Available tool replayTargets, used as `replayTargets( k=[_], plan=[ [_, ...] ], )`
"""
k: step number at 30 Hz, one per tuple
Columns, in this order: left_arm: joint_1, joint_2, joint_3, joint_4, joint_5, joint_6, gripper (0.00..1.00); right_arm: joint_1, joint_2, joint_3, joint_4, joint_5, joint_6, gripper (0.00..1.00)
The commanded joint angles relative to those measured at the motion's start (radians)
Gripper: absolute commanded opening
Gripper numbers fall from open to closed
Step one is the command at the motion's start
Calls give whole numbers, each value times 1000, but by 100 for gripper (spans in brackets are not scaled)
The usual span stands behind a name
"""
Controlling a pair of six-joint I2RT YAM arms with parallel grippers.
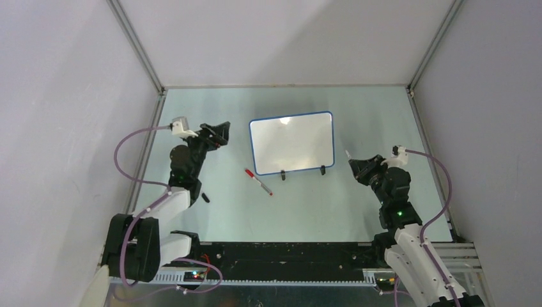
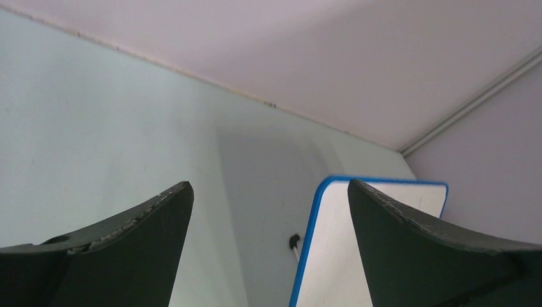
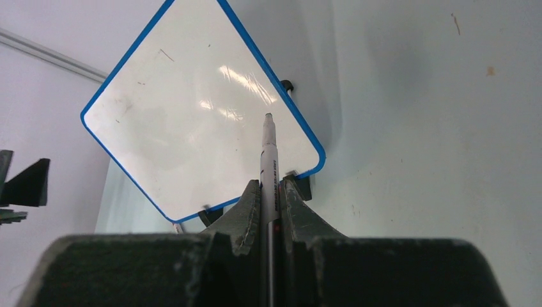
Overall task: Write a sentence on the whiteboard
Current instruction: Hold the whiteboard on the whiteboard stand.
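The whiteboard (image 1: 292, 144) stands near the middle of the table on two black feet, and its blue-rimmed face is blank. No sentence shows on it. My right gripper (image 1: 358, 167) hovers just right of the board, shut on a white marker (image 3: 268, 153). The marker's tip points at the whiteboard (image 3: 192, 128) without touching it. My left gripper (image 1: 220, 133) is to the left of the board, open and holding nothing. In the left wrist view the left gripper (image 2: 268, 192) frames the whiteboard's (image 2: 332, 256) blue corner, which stands apart from both fingers.
A second marker with a red cap (image 1: 257, 181) lies on the table in front of the board's left foot. A small black cap (image 1: 205, 197) rests by the left arm. Grey walls with metal rails enclose the table on three sides.
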Motion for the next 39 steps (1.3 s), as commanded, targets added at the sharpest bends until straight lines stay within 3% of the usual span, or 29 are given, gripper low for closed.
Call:
replayTargets(
  k=[1,7,19,26,32,39],
  plan=[
    [-4,52,74,68,-73,47,97,21,-6,15,37,53,-20,0],
    [14,214,-5,425,121,32,98,47,49,34,51,51,-30,0],
    [13,303,94,300,200,-36,96,71,41,37,45,84,-45,0],
    [-2,387,189,253,296,-51,83,77,40,39,42,84,-47,0],
    [-4,490,253,321,424,-107,63,79,39,41,36,81,-47,0],
    [-13,534,269,341,467,-128,59,79,44,43,32,84,-52,0]
  ],
)
